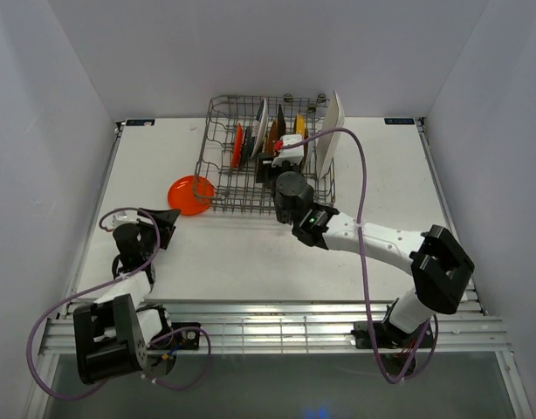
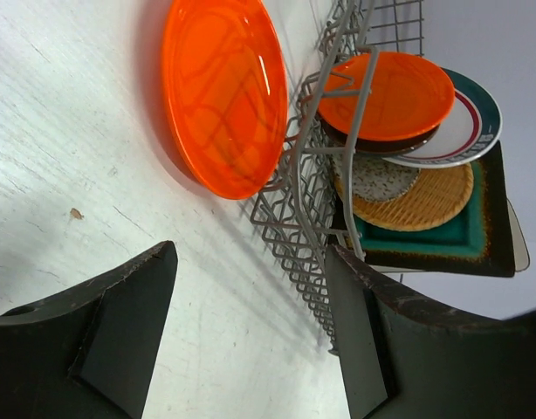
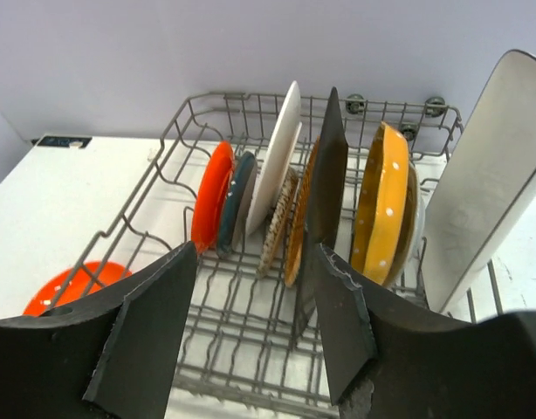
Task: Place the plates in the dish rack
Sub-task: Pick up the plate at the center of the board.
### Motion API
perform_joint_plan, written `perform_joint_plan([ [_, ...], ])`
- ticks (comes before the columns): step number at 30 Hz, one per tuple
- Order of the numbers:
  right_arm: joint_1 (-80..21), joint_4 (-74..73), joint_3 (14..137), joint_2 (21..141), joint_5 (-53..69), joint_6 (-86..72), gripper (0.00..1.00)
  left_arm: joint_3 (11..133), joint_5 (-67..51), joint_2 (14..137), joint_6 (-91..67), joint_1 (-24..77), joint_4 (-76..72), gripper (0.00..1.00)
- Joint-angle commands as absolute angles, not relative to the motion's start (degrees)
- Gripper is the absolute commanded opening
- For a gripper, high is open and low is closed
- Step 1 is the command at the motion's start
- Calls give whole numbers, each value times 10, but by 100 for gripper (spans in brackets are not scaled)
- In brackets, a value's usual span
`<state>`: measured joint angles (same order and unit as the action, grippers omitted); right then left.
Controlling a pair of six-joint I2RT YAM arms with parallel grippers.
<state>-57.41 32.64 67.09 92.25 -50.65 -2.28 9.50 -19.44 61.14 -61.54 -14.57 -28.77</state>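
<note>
The left gripper (image 2: 250,253), released and empty, should pinch the loose orange plate (image 2: 220,92) by its near rim, clear of the dish rack (image 2: 312,201); the right gripper (image 3: 252,253) is likewise released.

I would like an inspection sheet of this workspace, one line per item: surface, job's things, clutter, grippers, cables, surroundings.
Surface: white table, one small brown speck.
Job's things: wire dish rack holds plates on edge, among them a racked orange plate, a yellow plate and a dark square plate; white rectangular plate stands tilted at its right end; loose orange plate lies on the table beside the rack.
Clutter: nothing seen.
Grippers: left gripper open, empty, facing the loose orange plate; right gripper open, empty, at the rack's near side.
Cables: purple cables loop along each arm.
Surroundings: plain white walls.
</note>
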Motion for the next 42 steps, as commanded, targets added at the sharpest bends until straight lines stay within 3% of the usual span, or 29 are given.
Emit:
perform_joint_plan([
  [1,-577,309,616,872,-473,-71,62,122,-181,640,-613,-149,-294,78],
  [8,-577,300,517,750,-405,-75,73,158,-185,706,-623,-149,-295,77],
  [14,-577,298,441,651,-373,-69,98,185,-191,758,-624,-149,-297,75],
  [16,-577,295,417,631,-372,-66,90,194,-193,775,-626,-149,-299,75],
  [26,-576,300,325,515,-359,-69,90,232,-207,847,-634,-149,-305,79],
  [42,-576,305,284,459,-355,-69,90,272,-197,942,-658,-145,-338,72],
])
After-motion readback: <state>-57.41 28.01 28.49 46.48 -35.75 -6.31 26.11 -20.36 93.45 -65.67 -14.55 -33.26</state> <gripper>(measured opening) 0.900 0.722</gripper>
